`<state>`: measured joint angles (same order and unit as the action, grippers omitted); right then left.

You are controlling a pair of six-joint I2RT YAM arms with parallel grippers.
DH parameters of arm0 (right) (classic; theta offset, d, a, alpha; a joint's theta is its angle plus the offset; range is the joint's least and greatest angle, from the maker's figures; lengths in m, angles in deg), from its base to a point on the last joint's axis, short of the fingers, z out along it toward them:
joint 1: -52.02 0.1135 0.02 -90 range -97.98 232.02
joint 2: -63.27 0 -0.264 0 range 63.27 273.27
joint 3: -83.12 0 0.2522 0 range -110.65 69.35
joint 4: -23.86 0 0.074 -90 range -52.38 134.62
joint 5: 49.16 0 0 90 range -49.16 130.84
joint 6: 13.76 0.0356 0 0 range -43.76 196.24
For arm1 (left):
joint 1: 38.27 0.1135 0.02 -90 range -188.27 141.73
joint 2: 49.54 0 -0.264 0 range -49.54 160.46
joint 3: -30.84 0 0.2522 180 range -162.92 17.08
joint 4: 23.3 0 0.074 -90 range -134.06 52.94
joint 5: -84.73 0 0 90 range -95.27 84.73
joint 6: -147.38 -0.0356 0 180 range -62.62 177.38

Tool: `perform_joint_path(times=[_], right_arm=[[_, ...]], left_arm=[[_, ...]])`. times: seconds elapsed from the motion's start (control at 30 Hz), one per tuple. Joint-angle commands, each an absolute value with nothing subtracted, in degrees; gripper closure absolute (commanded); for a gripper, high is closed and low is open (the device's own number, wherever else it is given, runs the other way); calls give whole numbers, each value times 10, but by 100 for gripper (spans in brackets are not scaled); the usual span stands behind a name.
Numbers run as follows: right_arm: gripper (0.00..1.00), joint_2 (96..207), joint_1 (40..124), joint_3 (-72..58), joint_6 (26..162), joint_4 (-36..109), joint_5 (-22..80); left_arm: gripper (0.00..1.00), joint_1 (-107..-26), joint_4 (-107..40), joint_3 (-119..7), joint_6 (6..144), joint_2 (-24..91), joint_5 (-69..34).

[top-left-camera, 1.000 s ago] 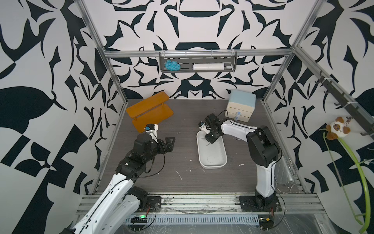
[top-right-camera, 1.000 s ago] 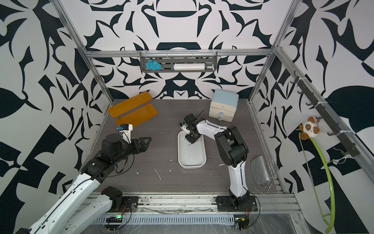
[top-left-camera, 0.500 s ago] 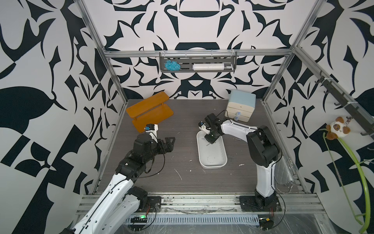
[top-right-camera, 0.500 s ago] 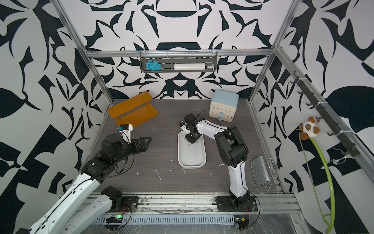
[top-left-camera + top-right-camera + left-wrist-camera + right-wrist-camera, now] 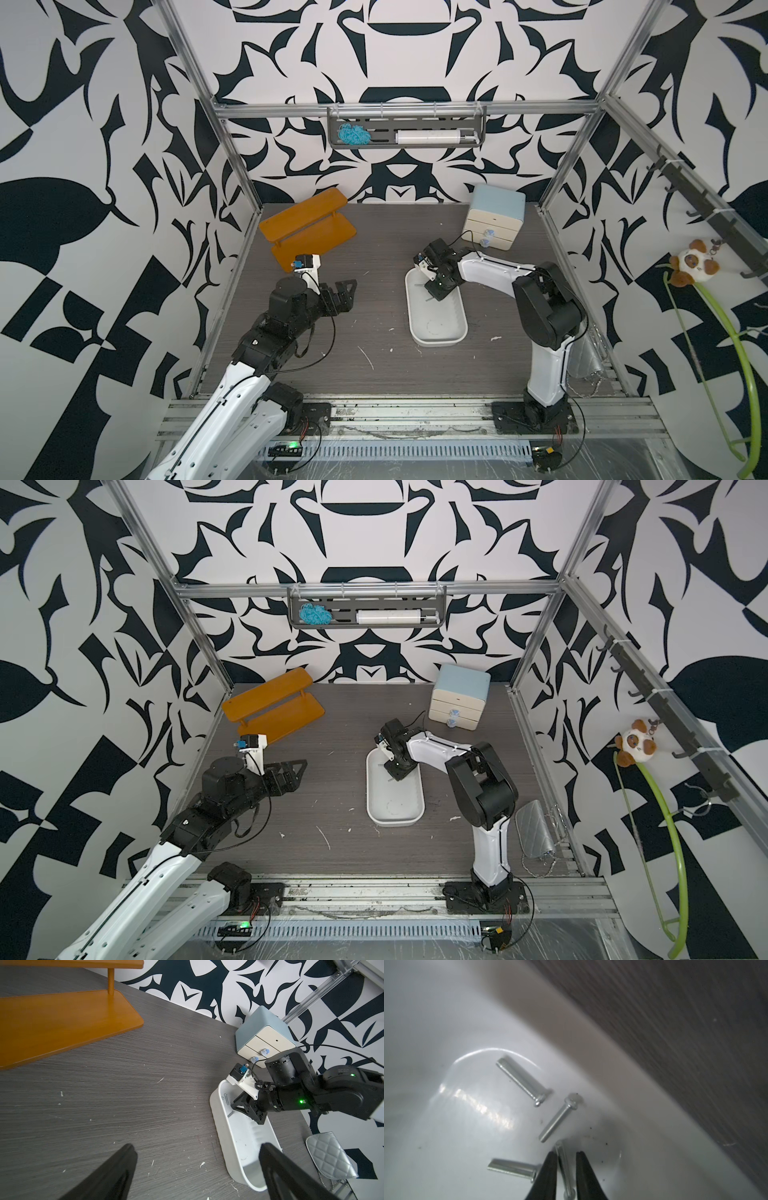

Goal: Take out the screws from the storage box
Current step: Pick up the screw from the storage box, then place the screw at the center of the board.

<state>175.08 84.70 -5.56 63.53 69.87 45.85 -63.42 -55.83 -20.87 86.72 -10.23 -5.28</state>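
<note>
Dark woodgrain desk (image 5: 374, 374), flecked with white specks, is walled by black-and-white pattern. Nearest, the left gripper (image 5: 196, 1151) is held over bare desk, fingers (image 5: 116, 1169) spread fully, nothing held. The storage box (image 5: 436, 343) is set right of centre, long axis front to back. The right gripper (image 5: 565, 1153) is lowered into its far end. Four screws (image 5: 521, 1081) are seen there on the box floor. One lies between the fingers, which are narrowed to a slit around it; thin gaps show on both sides, so no firm grip is confirmed. Another screw's head is hidden behind a finger. In both top views the fingertips are masked by the gripper body. A silver purse (image 5: 536, 829) is mostly hidden behind the right arm in a top view. Farthest: orange shelf (image 5: 307, 228), drawer cabinet (image 5: 494, 216).
</note>
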Motion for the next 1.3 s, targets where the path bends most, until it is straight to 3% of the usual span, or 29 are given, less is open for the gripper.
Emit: perform_joint_path(times=[0.0, 0.17, 0.53, 0.7, 1.03, 1.27], right_arm=[[85, 1756, 852, -59, 650, 724, 453], [100, 1758, 860, -54, 651, 728, 432], [100, 1615, 862, -41, 638, 677, 419], [100, 1522, 860, -19, 646, 661, 482], [100, 1484, 676, 108, 719, 561, 500], [100, 1555, 642, 111, 719, 539, 501]], left_arm=[[1, -633, -561, -206, 853, -107, -32], [1, -633, -559, -206, 851, -103, -32], [1, -633, -557, -210, 850, -87, -36], [1, -633, -556, -207, 850, -91, -35], [1, -633, -549, -206, 851, -91, -44], [1, -633, -542, -206, 852, -82, -53]])
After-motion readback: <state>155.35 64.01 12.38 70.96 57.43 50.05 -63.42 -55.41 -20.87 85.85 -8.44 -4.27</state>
